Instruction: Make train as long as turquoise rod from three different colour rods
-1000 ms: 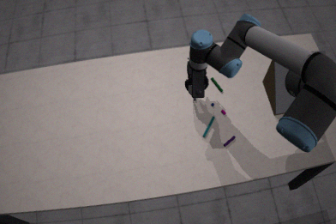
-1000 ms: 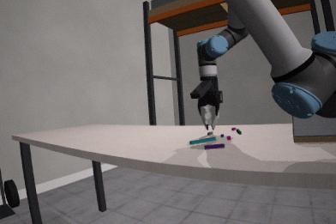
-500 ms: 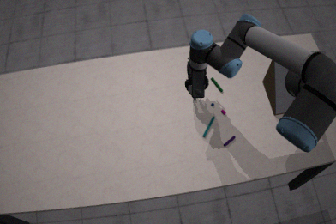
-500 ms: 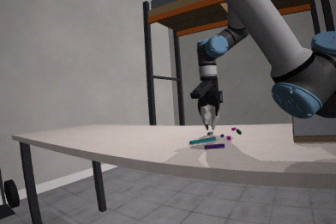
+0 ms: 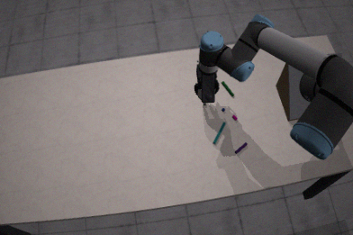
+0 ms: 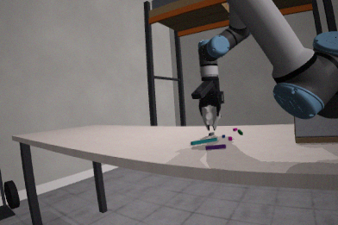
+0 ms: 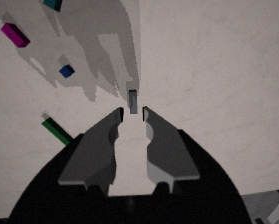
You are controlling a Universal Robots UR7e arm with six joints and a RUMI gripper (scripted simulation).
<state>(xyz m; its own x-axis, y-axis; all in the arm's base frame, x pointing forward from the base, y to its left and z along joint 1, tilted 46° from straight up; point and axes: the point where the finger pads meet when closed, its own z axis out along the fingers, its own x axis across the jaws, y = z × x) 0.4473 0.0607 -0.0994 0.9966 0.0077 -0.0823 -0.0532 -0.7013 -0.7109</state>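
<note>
My gripper (image 7: 133,108) hangs above the table with its fingers a narrow gap apart and nothing between them; it also shows in the top and exterior views (image 5: 205,101) (image 6: 211,128). A short grey rod (image 7: 132,100) (image 6: 210,134) lies flat on the table just below and ahead of the fingertips. The turquoise rod (image 5: 219,132) lies a little nearer the front edge, with a purple rod (image 5: 240,148) beside it. A blue cube-like rod (image 5: 222,110), a magenta rod (image 5: 234,117) and a green rod (image 5: 227,89) lie to the right of the gripper.
A brown box (image 5: 293,92) stands on the table's right end by the arm's base. A metal shelf rack (image 6: 172,58) stands behind the table. The rods all lie apart from each other in a loose cluster.
</note>
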